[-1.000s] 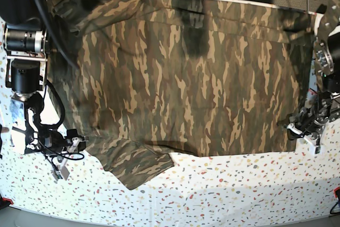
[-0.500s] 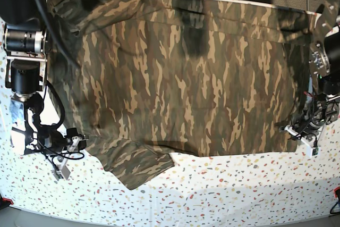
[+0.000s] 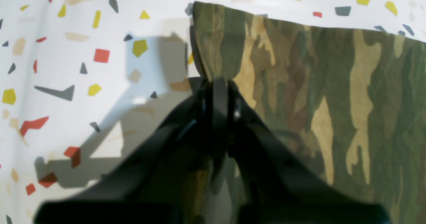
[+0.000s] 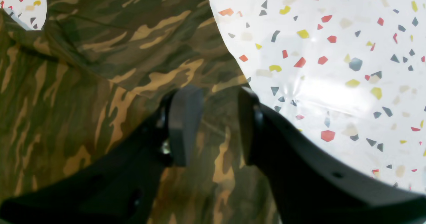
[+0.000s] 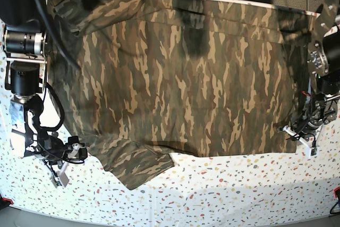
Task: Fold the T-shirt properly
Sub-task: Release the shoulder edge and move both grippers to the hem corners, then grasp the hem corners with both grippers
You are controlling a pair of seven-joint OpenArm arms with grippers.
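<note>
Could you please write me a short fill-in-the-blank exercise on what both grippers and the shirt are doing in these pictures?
1. The left gripper is ____ on the T-shirt's corner.
2. The right gripper stands ____ over a sleeve.
3. The T-shirt lies spread on a white ____ with coloured specks.
4. The T-shirt's pattern is ____.

Missing words: shut; open; table; camouflage

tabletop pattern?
White tabletop with scattered red, yellow and grey flecks; clearest in the right wrist view.

T-shirt (image 5: 186,73) flat on table (image 5: 239,190), a gripper at each side
</note>
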